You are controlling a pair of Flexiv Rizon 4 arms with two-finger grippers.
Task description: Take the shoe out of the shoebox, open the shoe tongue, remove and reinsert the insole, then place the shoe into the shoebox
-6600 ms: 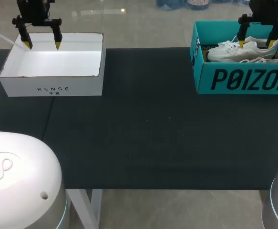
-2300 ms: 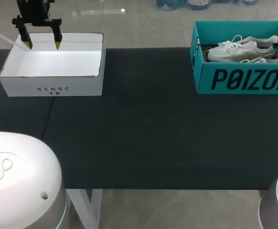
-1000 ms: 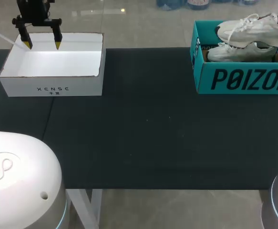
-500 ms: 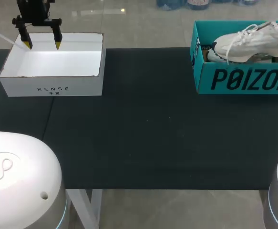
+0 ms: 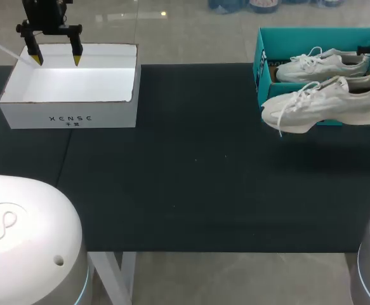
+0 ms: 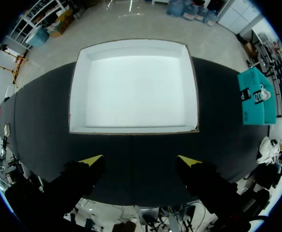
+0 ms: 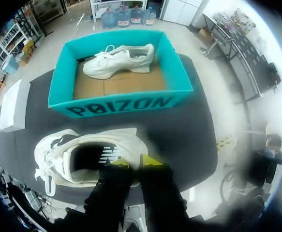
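A white sneaker [image 5: 324,105] hangs in the air just in front of the teal shoebox [image 5: 264,70], toe pointing left. My right gripper [image 7: 132,162] is shut on the heel collar of this sneaker [image 7: 90,157]; in the head view the gripper sits at the right edge, mostly cut off. A second white sneaker [image 5: 321,65] lies inside the teal shoebox [image 7: 121,104], also seen as the second sneaker [image 7: 119,60] in the right wrist view. My left gripper [image 5: 53,60] hovers open over the back edge of a white box [image 5: 70,86]; the left gripper [image 6: 140,160] holds nothing.
The white box [image 6: 133,87] is empty and stands at the table's far left. The dark table mat [image 5: 191,184] stretches between the two boxes and toward the front edge.
My right arm has lifted the sneaker out of the teal shoebox and carried it forward and down, in front of the box. The left arm has not moved.
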